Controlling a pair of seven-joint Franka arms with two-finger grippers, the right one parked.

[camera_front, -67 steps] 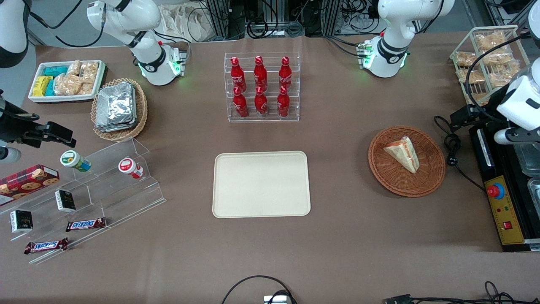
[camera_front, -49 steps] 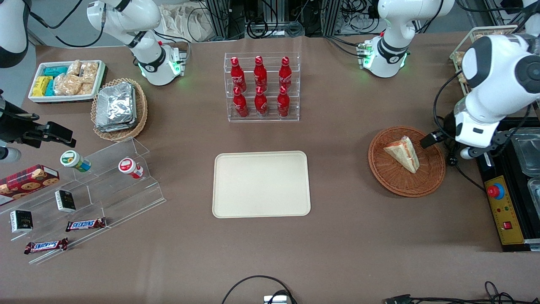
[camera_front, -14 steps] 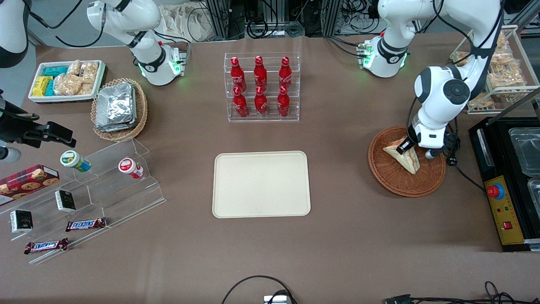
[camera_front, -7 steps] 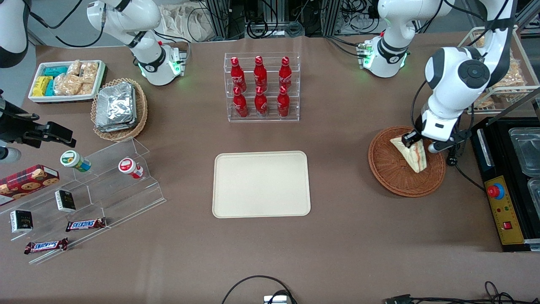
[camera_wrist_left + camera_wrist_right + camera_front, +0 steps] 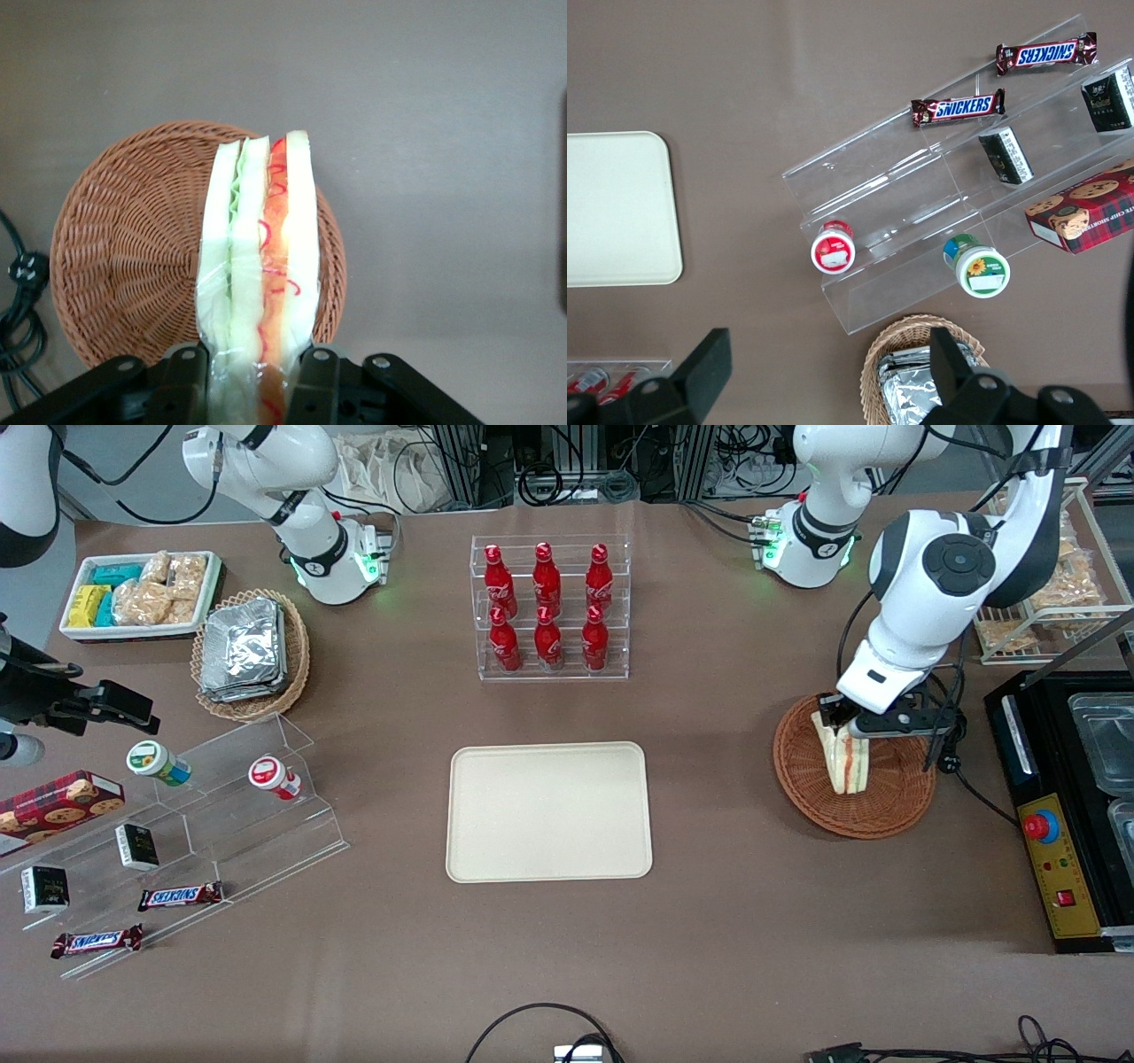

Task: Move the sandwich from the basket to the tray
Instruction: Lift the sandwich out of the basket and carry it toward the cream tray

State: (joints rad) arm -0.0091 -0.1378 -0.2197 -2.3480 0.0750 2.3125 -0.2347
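Fingers of the gripper clamp the sandwich, lifted on edge above the basket; tray bare.

Hidden from me: tool fingertips cut off at the wrist picture's edge; sandwich lower end likewise; basket middle covered by the sandwich I hold.

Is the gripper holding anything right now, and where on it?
Yes: the gripper is shut on the sandwich, pinching one end across its bread faces, above the basket.
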